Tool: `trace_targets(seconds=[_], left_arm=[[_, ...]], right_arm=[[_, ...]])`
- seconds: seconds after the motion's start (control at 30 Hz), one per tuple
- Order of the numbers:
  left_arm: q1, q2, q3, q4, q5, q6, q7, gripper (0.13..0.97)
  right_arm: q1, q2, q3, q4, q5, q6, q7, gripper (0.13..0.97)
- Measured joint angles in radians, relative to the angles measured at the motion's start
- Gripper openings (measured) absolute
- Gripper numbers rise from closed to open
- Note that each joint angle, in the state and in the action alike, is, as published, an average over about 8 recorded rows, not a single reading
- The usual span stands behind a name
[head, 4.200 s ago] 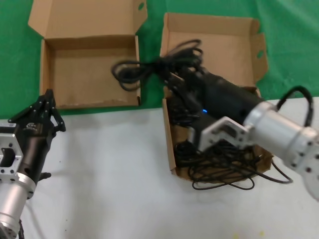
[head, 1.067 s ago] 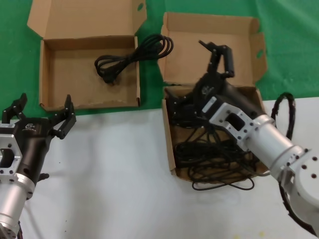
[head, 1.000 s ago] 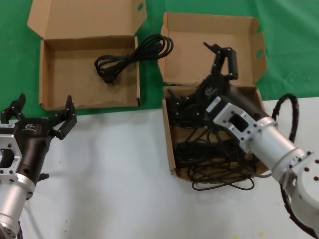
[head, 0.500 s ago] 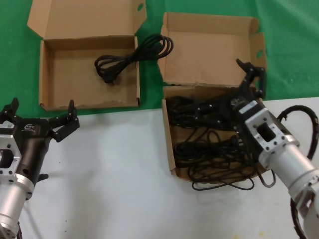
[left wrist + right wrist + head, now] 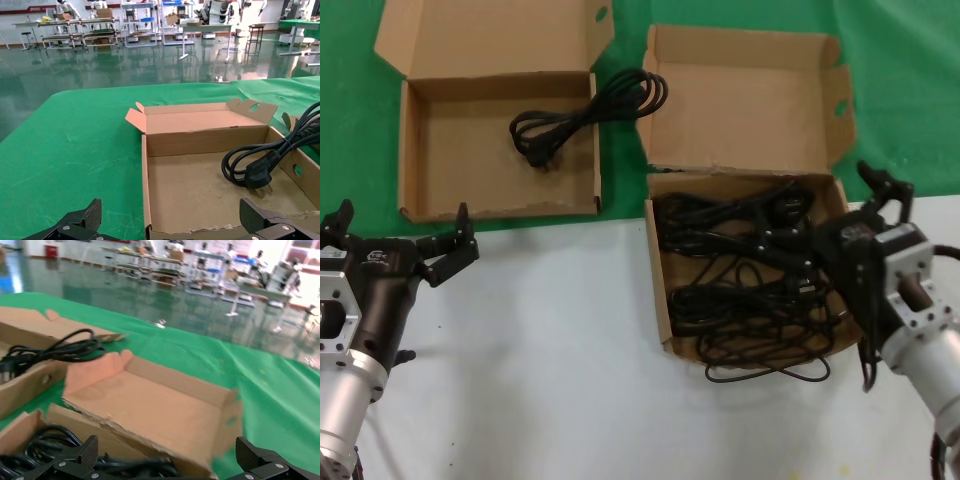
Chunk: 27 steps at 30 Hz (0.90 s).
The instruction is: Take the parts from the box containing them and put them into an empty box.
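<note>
The ragged-rimmed box (image 5: pixel 656 290) stands at the right and holds several tangled black power cords (image 5: pixel 740 290); they also show in the right wrist view (image 5: pixel 50 445). My right gripper (image 5: pixel 832 215) is open and empty, low over that box's right edge; it also shows in its own wrist view (image 5: pixel 167 460). The neat box (image 5: pixel 440 160) stands at the back left. One cord (image 5: pixel 585 115) lies in it, with its loops draped over the right wall. My left gripper (image 5: pixel 400 222) is open and empty just in front of this box, facing its floor (image 5: pixel 200 190) and the plug (image 5: pixel 257 175).
Both lids stand open at the back, the flat one (image 5: pixel 490 35) and the tabbed one (image 5: pixel 750 100). A green cloth (image 5: pixel 900 80) covers the far table, a white surface (image 5: pixel 540 350) the near part. Cord loops (image 5: pixel 770 375) spill over the right box's front wall.
My right gripper has pulled back from over the right box's rear, toward the right and nearer me, open and empty. The cord draped over the left box has stayed put. My left gripper's fingers opened fully from nearly shut.
</note>
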Motion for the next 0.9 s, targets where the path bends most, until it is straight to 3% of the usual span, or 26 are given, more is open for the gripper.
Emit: trace_targets(seconds=[0.5, 0.9], left_arm=[[0.001, 0.000, -0.001, 0.002, -0.004, -0.003, 0.002, 0.966], [0.001, -0.001, -0.001, 0.002, -0.004, -0.003, 0.003, 0.966]], right_arm=[[-0.114, 0.006, 0.087, 0.036, 0.062, 0.054, 0.149, 0.966], [-0.125, 0.007, 0.095, 0.040, 0.068, 0.059, 0.162, 0.966]])
